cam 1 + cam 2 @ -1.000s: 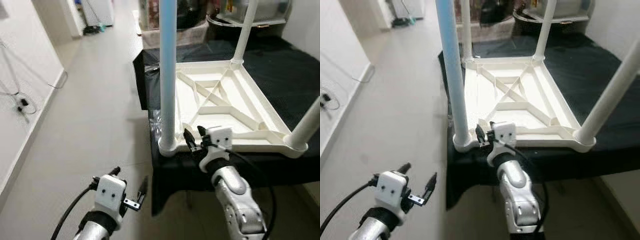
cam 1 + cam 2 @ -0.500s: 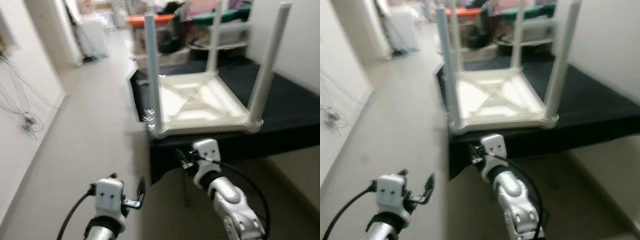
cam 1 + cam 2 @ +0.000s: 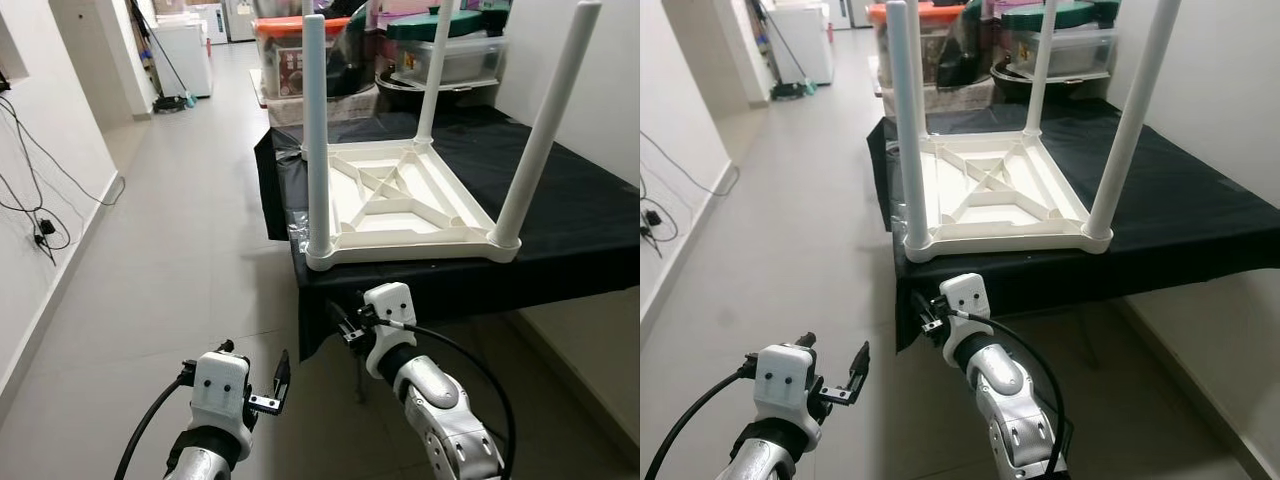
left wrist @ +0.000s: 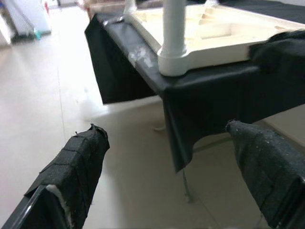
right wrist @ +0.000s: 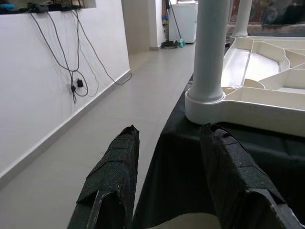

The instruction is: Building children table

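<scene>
A white children's table lies upside down on a table draped in black cloth, its legs pointing up. The near left leg stands at the corner closest to me. My right gripper is open and holds nothing, hovering just in front of that corner. In the right wrist view the same leg socket is just beyond its right finger's tip. My left gripper is open and empty, at about table height over the floor to the left of the draped table. Its fingers spread wide in the left wrist view.
Storage bins and clutter stand behind the draped table. A white appliance and a mop are at the far end of the corridor. Cables hang on the left wall. Tiled floor stretches open to the left.
The camera has pulled back and risen, so the near left leg's top shows. My right gripper, earlier at the white table's rim beside the near left leg, has barely moved.
</scene>
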`<state>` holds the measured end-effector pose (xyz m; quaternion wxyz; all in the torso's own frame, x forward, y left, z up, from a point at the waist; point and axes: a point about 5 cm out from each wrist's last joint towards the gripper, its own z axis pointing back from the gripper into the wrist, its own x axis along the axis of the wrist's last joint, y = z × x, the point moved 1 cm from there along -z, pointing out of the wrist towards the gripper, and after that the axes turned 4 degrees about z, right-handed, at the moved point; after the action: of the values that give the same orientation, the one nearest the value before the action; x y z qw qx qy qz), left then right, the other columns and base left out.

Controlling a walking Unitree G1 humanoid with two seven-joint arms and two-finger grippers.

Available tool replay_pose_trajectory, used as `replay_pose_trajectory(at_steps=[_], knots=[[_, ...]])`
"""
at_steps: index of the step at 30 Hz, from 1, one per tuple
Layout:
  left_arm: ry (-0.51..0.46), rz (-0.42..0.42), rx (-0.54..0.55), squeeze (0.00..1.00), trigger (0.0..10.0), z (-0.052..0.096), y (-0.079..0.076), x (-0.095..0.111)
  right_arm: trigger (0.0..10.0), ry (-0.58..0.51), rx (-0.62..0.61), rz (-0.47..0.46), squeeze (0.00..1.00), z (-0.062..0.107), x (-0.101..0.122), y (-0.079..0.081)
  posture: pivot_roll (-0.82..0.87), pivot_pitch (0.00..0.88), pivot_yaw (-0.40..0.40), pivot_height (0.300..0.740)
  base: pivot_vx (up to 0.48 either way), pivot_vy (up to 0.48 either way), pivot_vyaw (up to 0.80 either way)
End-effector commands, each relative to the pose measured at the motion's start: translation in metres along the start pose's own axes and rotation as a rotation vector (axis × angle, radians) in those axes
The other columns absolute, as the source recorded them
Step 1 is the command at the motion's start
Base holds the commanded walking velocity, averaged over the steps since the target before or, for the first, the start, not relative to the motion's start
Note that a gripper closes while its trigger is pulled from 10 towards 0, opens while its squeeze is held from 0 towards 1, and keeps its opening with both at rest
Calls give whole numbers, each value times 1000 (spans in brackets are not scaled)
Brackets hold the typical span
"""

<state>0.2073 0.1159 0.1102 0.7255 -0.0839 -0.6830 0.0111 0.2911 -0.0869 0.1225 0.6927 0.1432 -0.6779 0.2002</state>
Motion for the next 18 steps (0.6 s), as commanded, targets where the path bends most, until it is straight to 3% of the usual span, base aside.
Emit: replay_pose_trajectory(at_steps=[1,6,18], knots=[[33,14,26,0,10000,0,5,-6,10000,-10,17,-2,0,-2,0,2,69,0,4,740,0,-334,0],[44,13,29,0,10000,-2,5,-7,10000,-17,76,15,0,-3,0,8,65,0,3,740,216,-380,0],[43,14,32,0,10000,-3,5,-7,10000,-16,68,18,0,-7,-1,2,69,0,-1,740,288,-381,0]])
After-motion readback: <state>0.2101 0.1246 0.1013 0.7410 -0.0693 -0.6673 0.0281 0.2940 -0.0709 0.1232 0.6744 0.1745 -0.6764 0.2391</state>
